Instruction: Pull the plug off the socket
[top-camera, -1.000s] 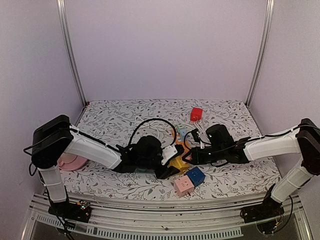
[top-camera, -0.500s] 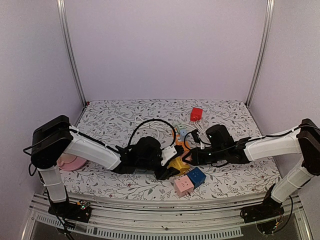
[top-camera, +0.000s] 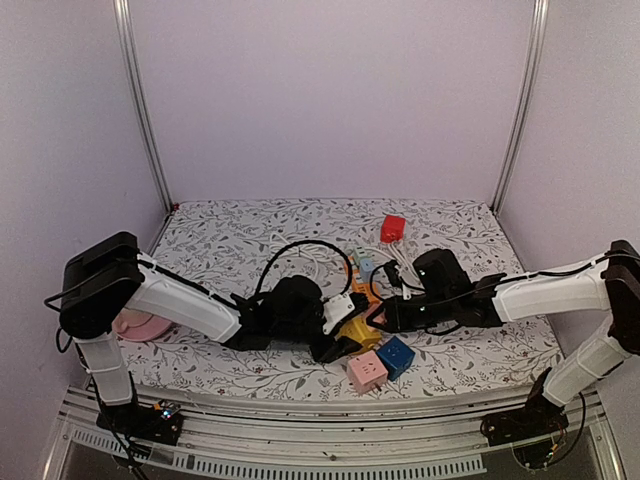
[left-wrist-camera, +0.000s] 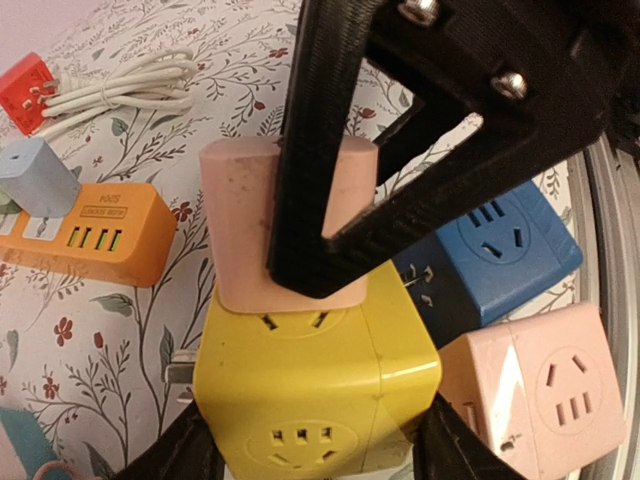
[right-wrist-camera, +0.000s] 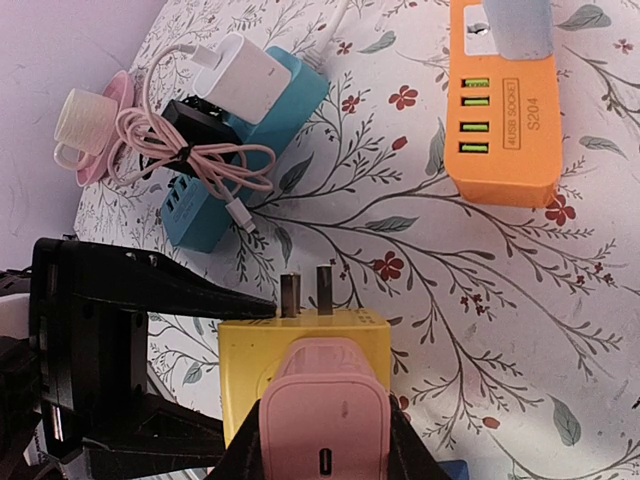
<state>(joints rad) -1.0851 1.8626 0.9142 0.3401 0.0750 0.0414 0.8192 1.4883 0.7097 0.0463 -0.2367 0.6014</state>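
Observation:
A yellow cube socket (top-camera: 359, 328) sits mid-table with a pink plug (left-wrist-camera: 245, 225) seated in one face. My left gripper (top-camera: 340, 335) is shut on the yellow socket (left-wrist-camera: 315, 395), its fingers pressing the cube's two sides. My right gripper (top-camera: 380, 318) is shut on the pink plug (right-wrist-camera: 325, 420), fingers flanking it. In the right wrist view the yellow socket (right-wrist-camera: 250, 350) shows two metal prongs pointing away. The plug still touches the socket face.
A blue cube socket (top-camera: 394, 354) and a pink cube socket (top-camera: 367, 372) lie just in front. An orange USB strip (right-wrist-camera: 503, 120), a teal strip with a white charger (right-wrist-camera: 240, 110), a red plug (top-camera: 392, 228) and a pink dish (top-camera: 140, 324) lie around.
Both grippers and the yellow socket have shifted slightly; the right gripper has edged away from the left one. Grips are unchanged.

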